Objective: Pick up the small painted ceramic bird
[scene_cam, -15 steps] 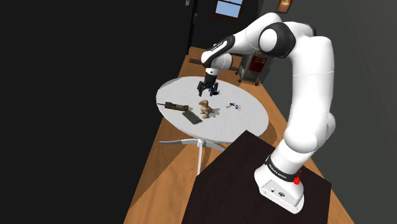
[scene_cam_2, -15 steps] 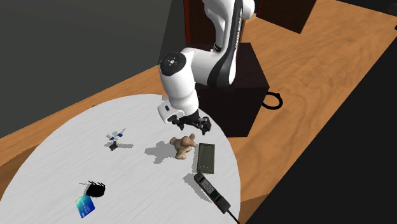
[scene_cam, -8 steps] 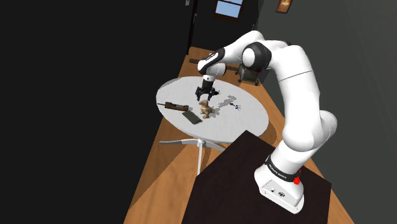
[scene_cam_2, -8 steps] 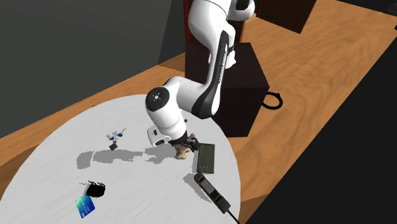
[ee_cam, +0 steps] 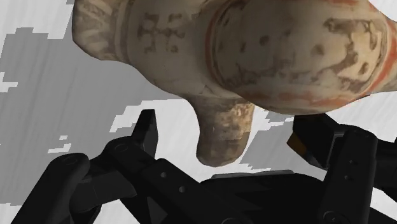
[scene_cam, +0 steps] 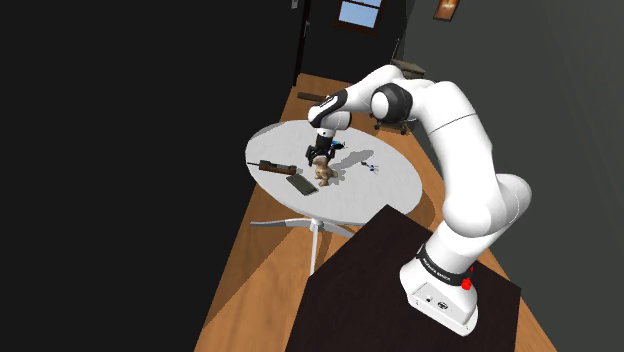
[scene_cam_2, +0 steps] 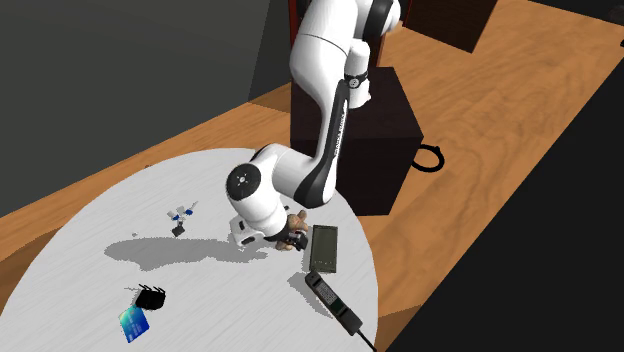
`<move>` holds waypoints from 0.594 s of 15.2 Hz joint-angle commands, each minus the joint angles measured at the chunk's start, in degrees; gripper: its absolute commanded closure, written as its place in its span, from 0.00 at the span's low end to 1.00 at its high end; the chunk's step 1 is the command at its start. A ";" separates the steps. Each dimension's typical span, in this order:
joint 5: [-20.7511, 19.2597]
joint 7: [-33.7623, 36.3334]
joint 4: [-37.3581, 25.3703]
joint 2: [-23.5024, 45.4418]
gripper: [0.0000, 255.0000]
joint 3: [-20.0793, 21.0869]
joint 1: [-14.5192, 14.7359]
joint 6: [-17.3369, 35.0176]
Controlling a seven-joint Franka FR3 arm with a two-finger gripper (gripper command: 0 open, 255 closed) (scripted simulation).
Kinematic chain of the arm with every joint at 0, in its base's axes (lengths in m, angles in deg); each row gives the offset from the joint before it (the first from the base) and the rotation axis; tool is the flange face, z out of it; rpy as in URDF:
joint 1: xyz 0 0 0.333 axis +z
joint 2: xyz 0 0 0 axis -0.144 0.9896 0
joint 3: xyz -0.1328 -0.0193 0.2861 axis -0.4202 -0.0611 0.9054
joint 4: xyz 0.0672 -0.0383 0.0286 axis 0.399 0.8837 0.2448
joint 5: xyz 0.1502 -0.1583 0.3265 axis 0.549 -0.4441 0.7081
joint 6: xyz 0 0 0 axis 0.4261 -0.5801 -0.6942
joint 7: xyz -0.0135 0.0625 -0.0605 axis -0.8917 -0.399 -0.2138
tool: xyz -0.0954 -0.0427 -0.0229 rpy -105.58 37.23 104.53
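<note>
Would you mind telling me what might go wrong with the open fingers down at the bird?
1. The fingers flank only a narrow stub of the bird; closing there may let the rounded body twist or slip.
2. The dark flat device lies close beside the bird, so the gripper might nudge it.

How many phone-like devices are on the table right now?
2. A flat dark slab lies beside the bird; a long black handset lies at the table edge near it. The arm may hide others.
</note>
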State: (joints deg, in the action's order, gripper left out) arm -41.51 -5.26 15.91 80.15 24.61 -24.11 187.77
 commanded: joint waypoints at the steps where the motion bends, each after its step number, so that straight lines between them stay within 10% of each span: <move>1: 0.14 -0.11 -0.83 1.32 0.00 0.17 -0.20 0.51; 3: 0.18 -0.14 -1.01 1.68 0.00 0.22 -0.24 0.69; 4: 0.17 -0.07 -1.03 1.67 1.00 0.22 -0.19 0.67; 9: 0.18 -0.04 -0.95 1.61 1.00 0.22 -0.15 0.69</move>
State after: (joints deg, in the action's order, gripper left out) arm -41.35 -5.31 14.92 81.73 24.82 -24.27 188.47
